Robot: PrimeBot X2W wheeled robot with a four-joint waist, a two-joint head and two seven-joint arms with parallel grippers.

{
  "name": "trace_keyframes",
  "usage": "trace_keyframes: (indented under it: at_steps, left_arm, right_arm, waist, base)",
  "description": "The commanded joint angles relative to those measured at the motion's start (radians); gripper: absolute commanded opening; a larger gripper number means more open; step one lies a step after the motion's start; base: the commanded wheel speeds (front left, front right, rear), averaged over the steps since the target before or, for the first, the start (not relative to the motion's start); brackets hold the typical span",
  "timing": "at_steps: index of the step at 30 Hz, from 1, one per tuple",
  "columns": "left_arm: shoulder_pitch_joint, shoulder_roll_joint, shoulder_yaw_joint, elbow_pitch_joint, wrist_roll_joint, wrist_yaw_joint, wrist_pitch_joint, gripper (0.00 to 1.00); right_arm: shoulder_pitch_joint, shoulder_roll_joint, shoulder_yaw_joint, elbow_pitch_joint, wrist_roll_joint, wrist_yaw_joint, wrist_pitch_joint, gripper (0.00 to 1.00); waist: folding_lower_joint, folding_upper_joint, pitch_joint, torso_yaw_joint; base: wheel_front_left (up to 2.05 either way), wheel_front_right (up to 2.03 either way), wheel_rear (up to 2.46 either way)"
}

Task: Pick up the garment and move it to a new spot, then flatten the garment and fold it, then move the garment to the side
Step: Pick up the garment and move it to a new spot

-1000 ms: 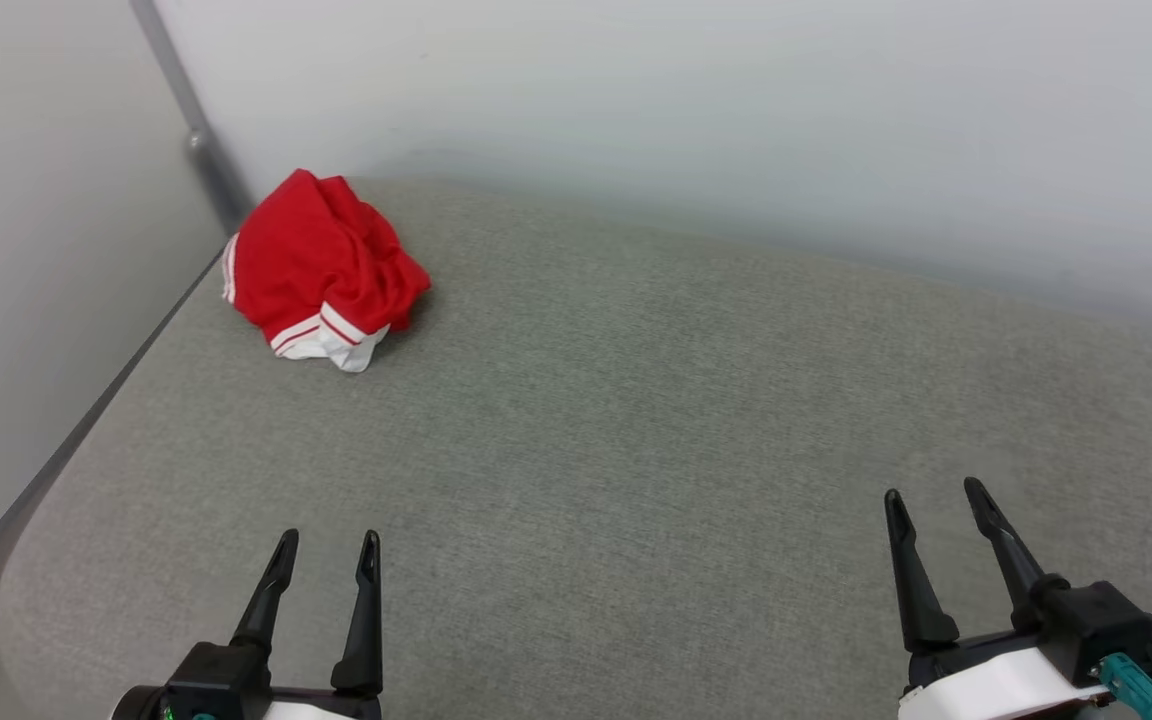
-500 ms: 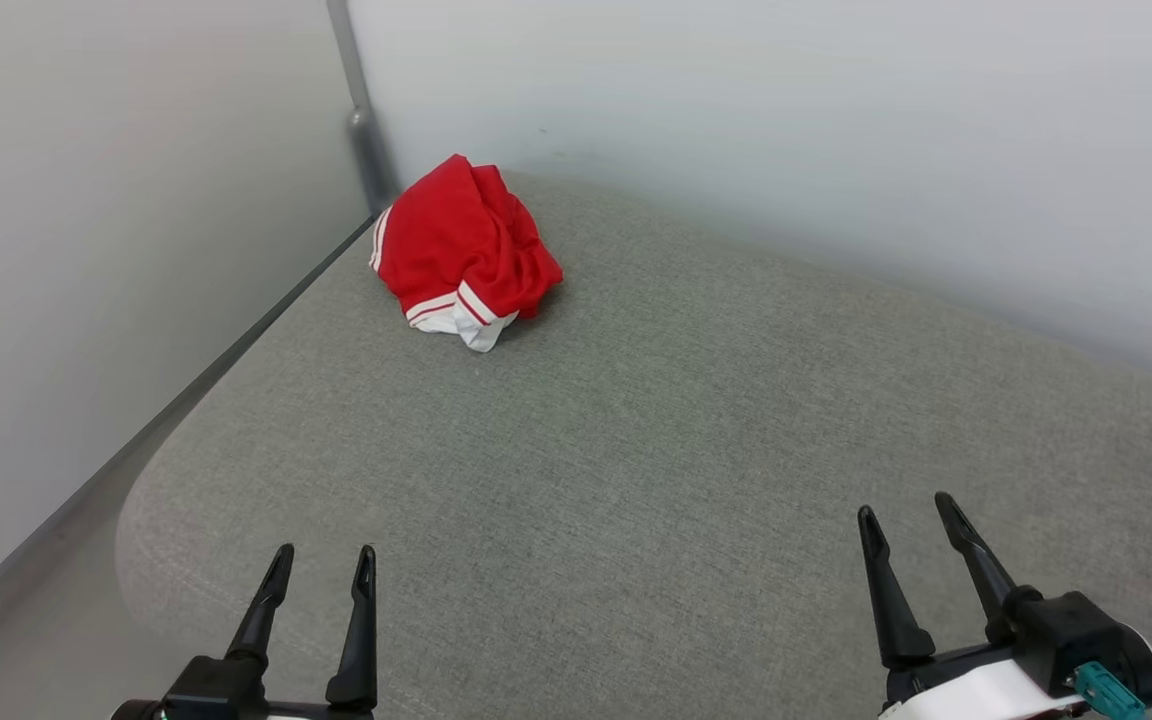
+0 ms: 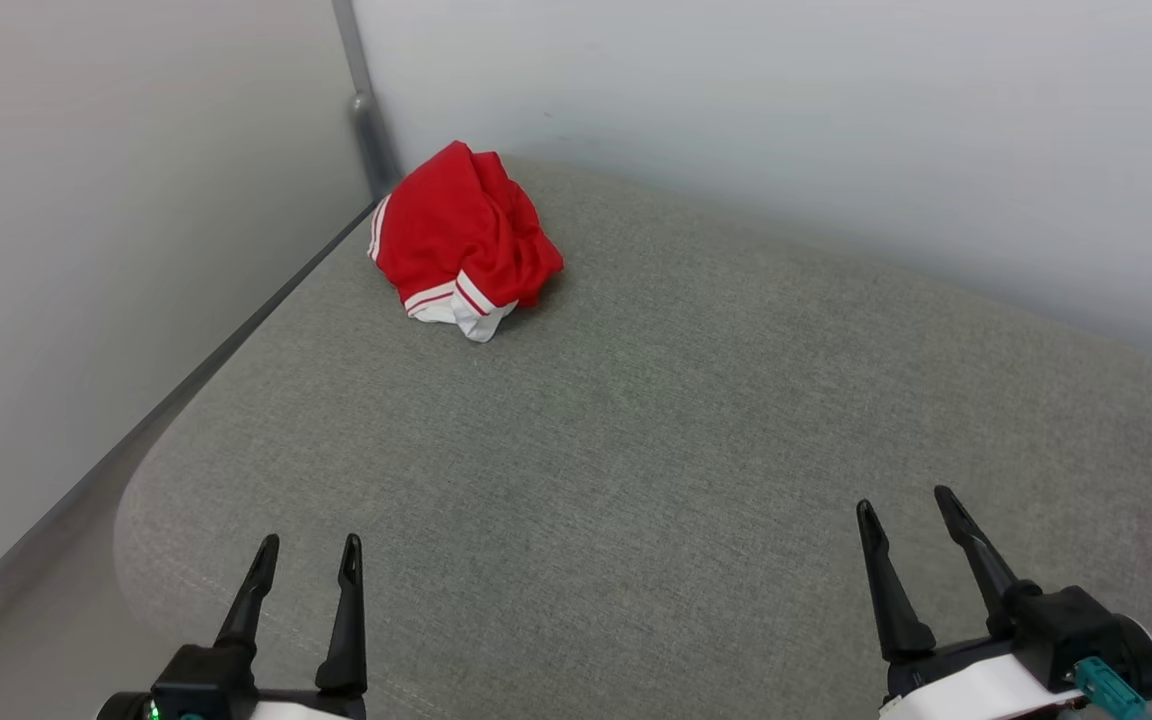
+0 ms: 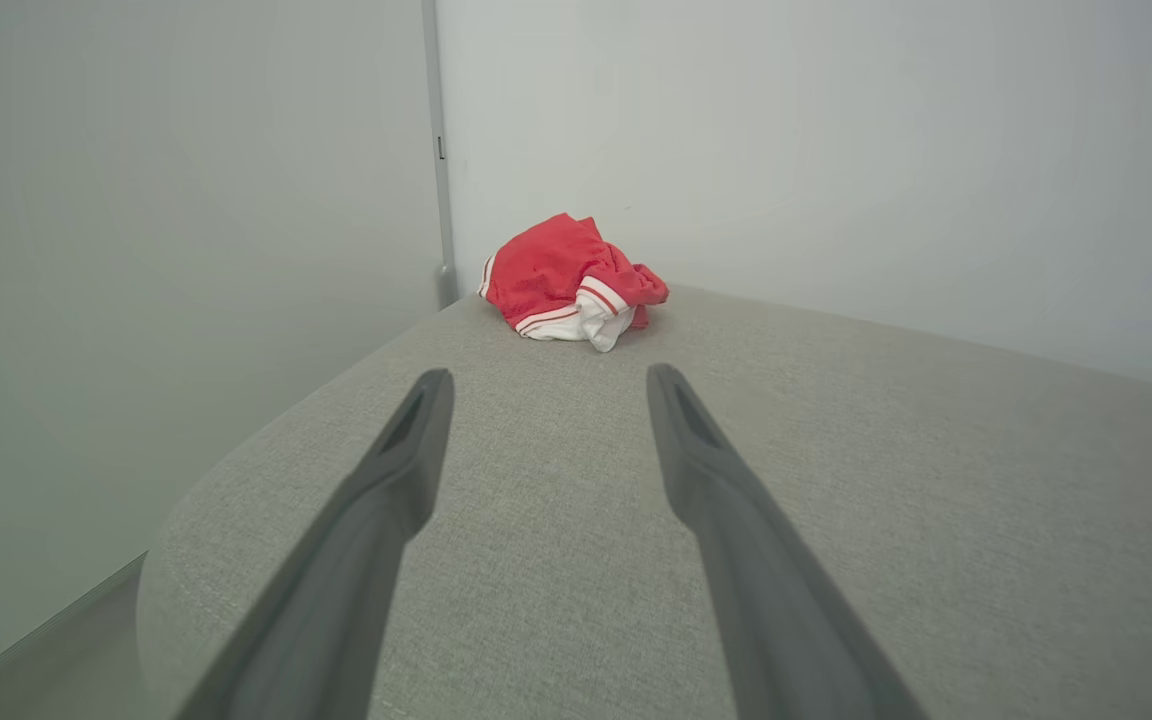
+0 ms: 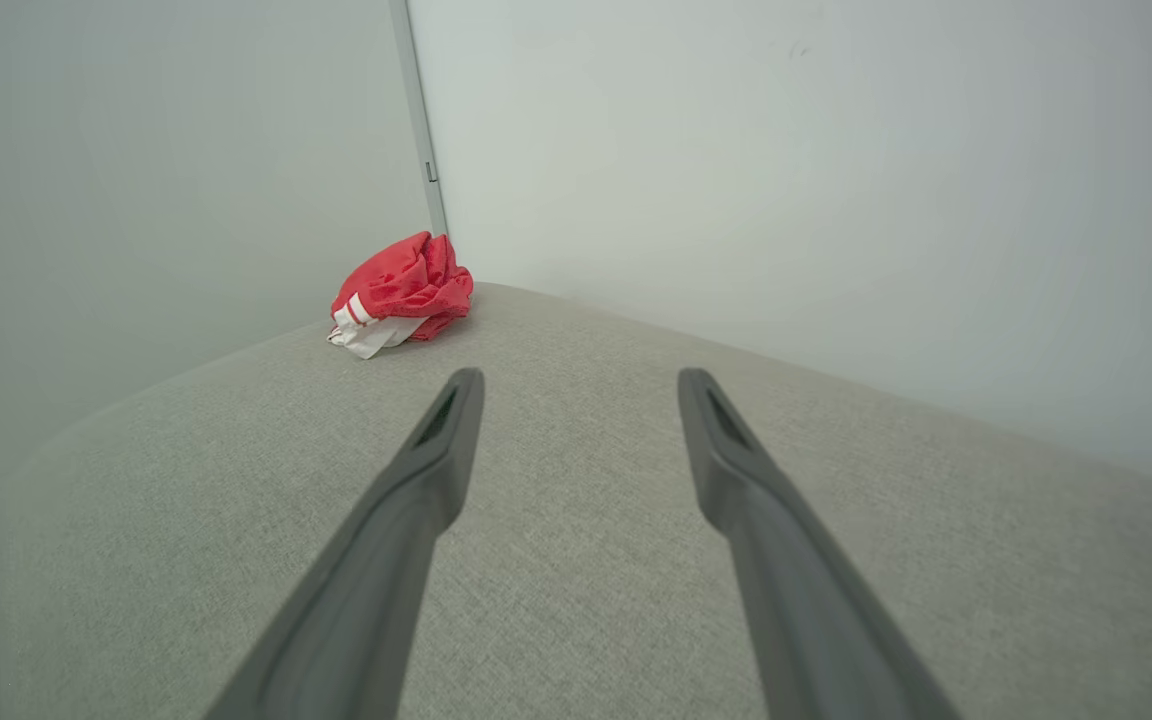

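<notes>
The garment (image 3: 461,240) is a crumpled red heap with a white, red-striped sleeve edge showing at its front. It lies in the far left corner of the grey fabric surface (image 3: 636,420), close to the walls. It also shows far ahead in the left wrist view as the garment (image 4: 566,280) and in the right wrist view as the garment (image 5: 399,292). My left gripper (image 3: 307,553) stands open at the lower left, far short of the heap. My right gripper (image 3: 907,505) stands open at the lower right. Nothing is between either pair of fingers.
Pale walls (image 3: 786,120) close the surface in at the back and on the left, meeting at a grey corner post (image 3: 366,110). The surface's rounded near-left edge (image 3: 136,500) drops to a narrow gap beside the left wall.
The head camera has swung left, so the whole picture shifted and the heap now sits nearer the middle. Both grippers stay open and low in the picture; the garment has not moved.
</notes>
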Motion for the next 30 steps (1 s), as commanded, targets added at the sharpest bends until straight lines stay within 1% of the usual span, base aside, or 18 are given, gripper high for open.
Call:
trace_keyframes:
  at_steps: [1,4,9,11,14,17,18,22,23,25,26,28,29,30]
  left_arm:
    - [-0.029,-0.001,0.003,0.015,-0.002,-0.006,-0.002,1.0]
    - [-0.099,0.015,-0.008,0.05,0.008,-0.014,-0.002,1.0]
    - [-0.265,0.077,-0.039,0.13,-0.029,-0.021,-0.003,1.0]
    - [-0.354,0.131,-0.071,0.172,-0.061,-0.023,0.001,1.0]
    - [-0.5,0.227,-0.124,0.232,-0.142,-0.022,0.063,1.0]
    - [-0.64,0.331,-0.176,0.277,-0.246,-0.023,0.192,1.0]
    - [-0.678,0.368,-0.189,0.291,-0.284,-0.023,0.254,1.0]
    - [-0.826,0.489,-0.229,0.313,-0.436,-0.023,0.492,1.0]
    - [-0.826,0.489,-0.229,0.313,-0.436,-0.023,0.492,1.0]
    - [-0.881,0.562,-0.266,0.312,-0.478,-0.023,0.601,1.0]
    - [-0.91,0.591,-0.29,0.301,-0.497,-0.023,0.637,1.0]
    - [-0.956,0.629,-0.307,0.304,-0.566,-0.023,0.714,1.0]
    - [-1.017,0.692,-0.329,0.319,-0.653,-0.022,0.836,1.0]
    - [-1.04,0.703,-0.332,0.332,-0.677,-0.022,0.868,1.0]
  right_arm:
    - [-0.016,-0.001,-0.005,-0.007,-0.01,-0.001,-0.002,1.0]
    - [-0.031,-0.001,-0.017,-0.019,-0.037,-0.001,-0.002,1.0]
    - [-0.06,-0.001,-0.036,-0.041,-0.089,-0.001,-0.002,1.0]
    - [-0.067,-0.001,-0.041,-0.049,-0.108,-0.001,-0.002,1.0]
    - [-0.083,-0.002,-0.048,-0.065,-0.132,-0.001,-0.003,1.0]
    - [-0.098,-0.012,-0.053,-0.08,-0.152,-0.001,-0.002,1.0]
    - [-0.106,-0.015,-0.054,-0.087,-0.155,-0.001,0.0,1.0]
    - [-0.123,-0.026,-0.079,-0.123,-0.158,-0.001,0.002,1.0]
    - [-0.123,-0.026,-0.079,-0.123,-0.158,-0.001,0.002,1.0]
    - [-0.126,-0.03,-0.09,-0.138,-0.161,-0.001,0.006,1.0]
    - [-0.126,-0.032,-0.092,-0.143,-0.163,-0.001,0.006,1.0]
    - [-0.129,-0.039,-0.091,-0.152,-0.168,-0.001,0.007,1.0]
    - [-0.151,-0.039,-0.097,-0.167,-0.165,-0.001,0.006,1.0]
    - [-0.154,-0.037,-0.099,-0.168,-0.163,-0.001,0.005,1.0]
  waist:
    - [0.0,0.0,0.026,-0.02]
    - [0.0,0.0,0.073,-0.045]
    - [0.0,0.0,0.172,-0.094]
    - [0.0,0.0,0.209,-0.112]
    - [0.0,0.0,0.277,-0.137]
    - [0.0,0.0,0.34,-0.168]
    - [0.0,0.0,0.363,-0.182]
    - [0.0,0.0,0.441,-0.225]
    - [0.0,0.0,0.441,-0.225]
    - [0.0,0.0,0.479,-0.246]
    - [0.0,0.0,0.496,-0.254]
    - [0.0,0.0,0.527,-0.273]
    - [0.0,0.0,0.569,-0.303]
    - [0.0,0.0,0.579,-0.312]
  base:
    - [0.0,0.0,0.0]
    - [0.0,0.0,0.0]
    - [0.0,0.0,0.0]
    - [0.0,0.0,0.0]
    - [0.0,0.0,0.0]
    - [0.0,0.0,0.0]
    - [0.0,0.0,0.0]
    - [0.0,0.0,0.0]
    - [0.0,0.0,0.0]
    - [0.0,0.0,0.0]
    - [0.0,0.0,0.0]
    - [0.0,0.0,0.0]
    - [0.0,0.0,0.0]
    - [0.0,0.0,0.0]
